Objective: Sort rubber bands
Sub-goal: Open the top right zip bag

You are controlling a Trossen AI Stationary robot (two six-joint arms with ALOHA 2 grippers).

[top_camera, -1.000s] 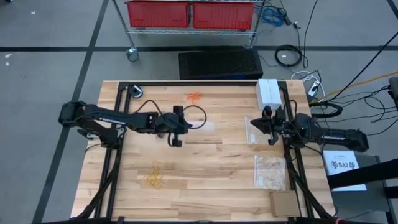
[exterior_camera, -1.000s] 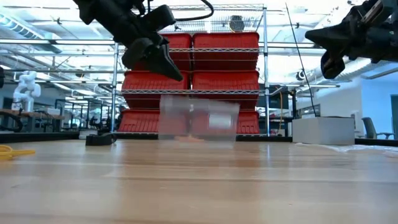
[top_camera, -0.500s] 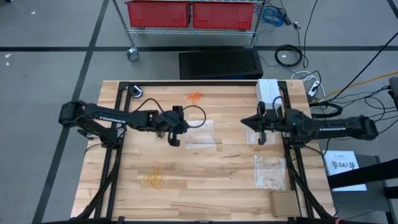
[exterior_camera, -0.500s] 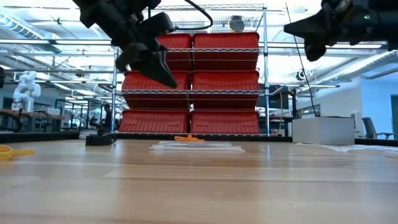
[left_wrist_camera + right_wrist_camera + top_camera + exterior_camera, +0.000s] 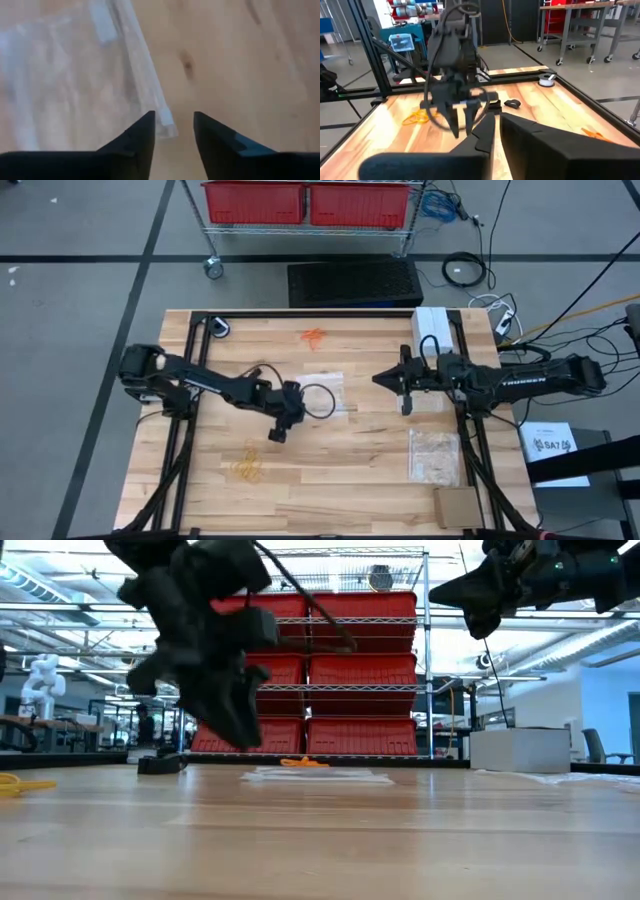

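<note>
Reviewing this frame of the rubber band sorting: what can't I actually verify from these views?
- Black rubber bands: none can be picked out in any view.
- Left end effector: smeared by motion in the low view.
- Clear plastic bag: whether it holds anything is too small to tell from above; blurred in the left wrist view.
- Yellow rubber bands: count too small to tell; cut off by the low view's edge.
- Right end effector: only a narrow gap between the fingers.

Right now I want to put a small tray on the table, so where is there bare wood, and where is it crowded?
Bare wood lies between the yellow rubber bands and the bag of bands, along the near edge. The far left corner beside the orange rubber bands is also open. The middle is crowded: the left gripper, the clear bag and the right gripper.
</note>
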